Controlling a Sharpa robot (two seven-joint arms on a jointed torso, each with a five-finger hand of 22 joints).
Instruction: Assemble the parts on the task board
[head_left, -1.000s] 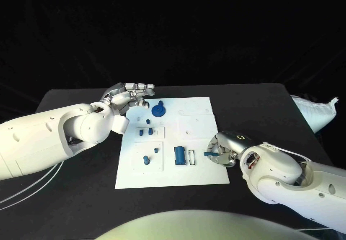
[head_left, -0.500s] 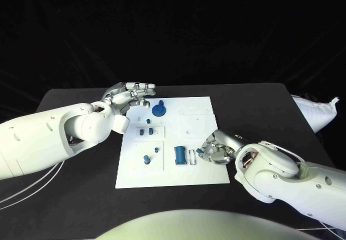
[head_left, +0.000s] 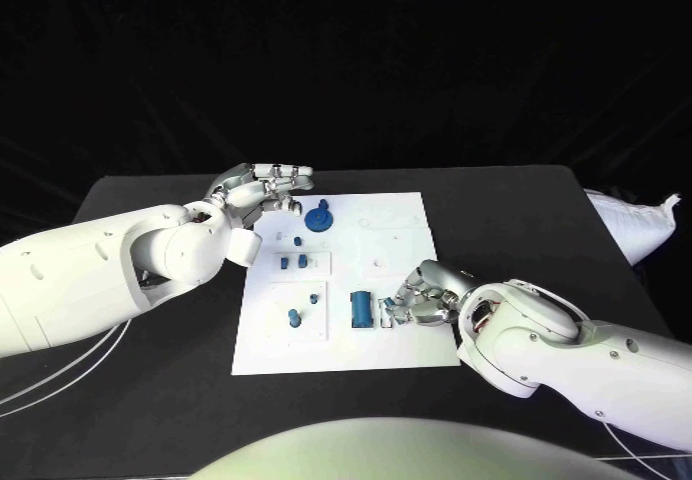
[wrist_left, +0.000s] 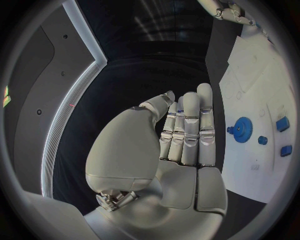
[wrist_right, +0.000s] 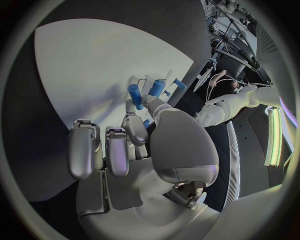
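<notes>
The task board (head_left: 397, 345) is a white plate that lies in the middle of the black table (head_left: 519, 210), with its long sides running from the near edge to the far edge. On it are several small blue parts. A round gear-like part (head_left: 319, 217) with a short stem sits near the far left corner of the board. Just nearer from it, along the left side, are a small blue dot (head_left: 297, 241) and two small blue blocks (head_left: 293, 263) side by side. Closer to the near left corner stand a small peg (head_left: 315, 298) and an oval piece (head_left: 294, 319). A long blue block (head_left: 359, 309) lies near the middle of the board's near half, with a white slot just beside it.

The right hand (head_left: 423, 300) rests over the board's right side, just beside the long blue block. Its fingers are curled together, and in the right wrist view a small blue piece (wrist_right: 145, 123) shows between the fingertips, so the hand seems to pinch it above the white plate.

The left hand (head_left: 264, 186) is raised over the table at the far left corner of the board, near the gear-like part but apart from it. In the left wrist view its fingers (wrist_left: 189, 127) are straight and close side by side, and they hold nothing.
</notes>
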